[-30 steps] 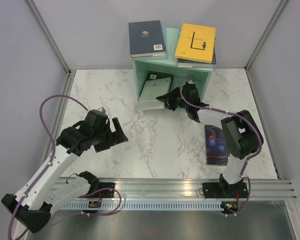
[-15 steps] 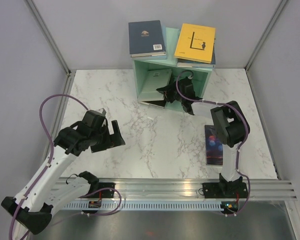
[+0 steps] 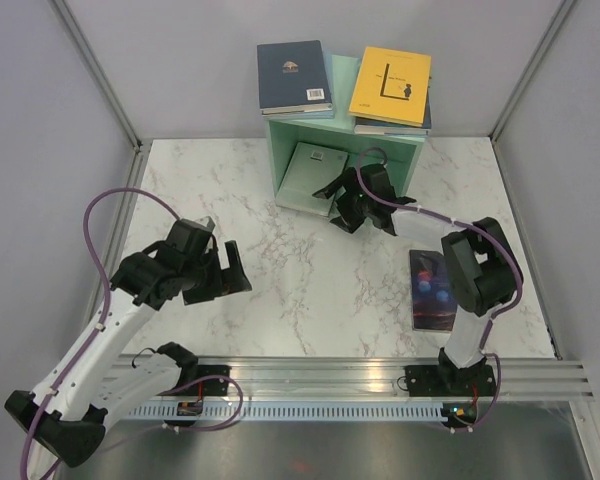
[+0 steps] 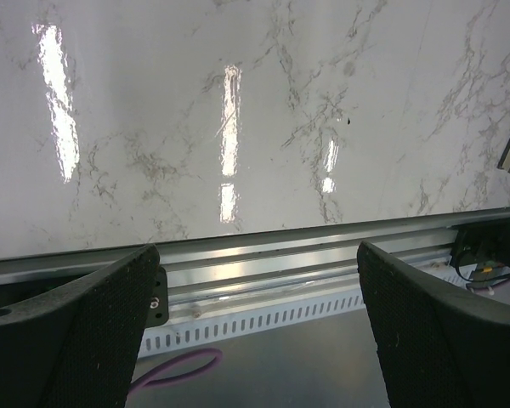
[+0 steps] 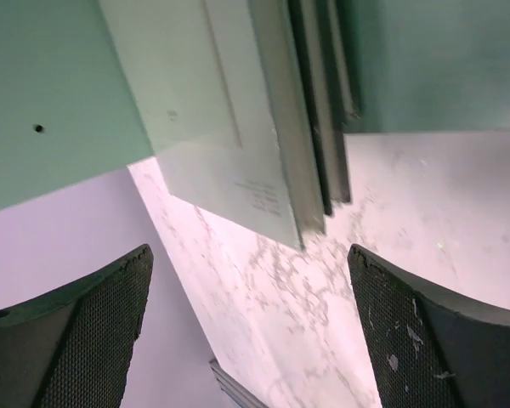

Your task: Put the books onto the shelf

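Backed out from the shelf [image 3: 342,85] at 12 o'clock, right gripper [image 5: 248,255] gapes empty; books [image 3: 315,170] inside overlap, covers mostly hidden. Left gripper [image 4: 259,248] gapes empty too.

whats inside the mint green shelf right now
A pale green book lies flat inside the shelf, at least two darker books stacked beneath it. Their covers are hidden; the right end effector blocks the opening's right part.

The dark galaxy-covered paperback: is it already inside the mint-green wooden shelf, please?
No, the dark galaxy-covered paperback lies flat on the marble table, outside the mint-green wooden shelf.
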`<state>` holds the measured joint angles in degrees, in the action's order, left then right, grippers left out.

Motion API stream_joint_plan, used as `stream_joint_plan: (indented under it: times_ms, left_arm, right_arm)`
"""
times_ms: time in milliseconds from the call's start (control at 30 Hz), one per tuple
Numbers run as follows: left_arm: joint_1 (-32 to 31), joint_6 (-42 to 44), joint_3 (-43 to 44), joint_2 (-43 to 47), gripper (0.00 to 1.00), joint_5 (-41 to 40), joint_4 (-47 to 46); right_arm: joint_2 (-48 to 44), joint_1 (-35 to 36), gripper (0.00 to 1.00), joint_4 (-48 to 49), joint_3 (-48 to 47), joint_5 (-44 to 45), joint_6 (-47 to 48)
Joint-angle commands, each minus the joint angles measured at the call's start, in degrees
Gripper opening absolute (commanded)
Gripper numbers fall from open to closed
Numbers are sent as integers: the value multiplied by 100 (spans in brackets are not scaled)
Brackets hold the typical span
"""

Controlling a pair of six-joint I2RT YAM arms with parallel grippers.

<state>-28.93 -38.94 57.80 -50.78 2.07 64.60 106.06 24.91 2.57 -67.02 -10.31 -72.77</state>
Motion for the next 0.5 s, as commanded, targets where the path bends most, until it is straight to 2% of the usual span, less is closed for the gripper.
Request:
stream_joint_plan:
  times_ms: [0, 267, 367, 467]
  left_arm:
    - [45, -34, -23, 33, 100, 49, -140]
    - [36, -377, -356, 16, 100, 399, -561]
    - [19, -535, -681, -45, 99, 628, -886]
    - [-138, -685, -858, -203, 99, 795, -1212]
  right_arm:
    - [-401, -12, 98, -1275, -65, -33, 491]
    - [-1604, 76, 96, -2706, 207, 63, 1730]
    - [-2421, 76, 96, -3531, 575, 598, 2371]
    - [-3423, -82, 96, -4130, 1058, 1284, 2584]
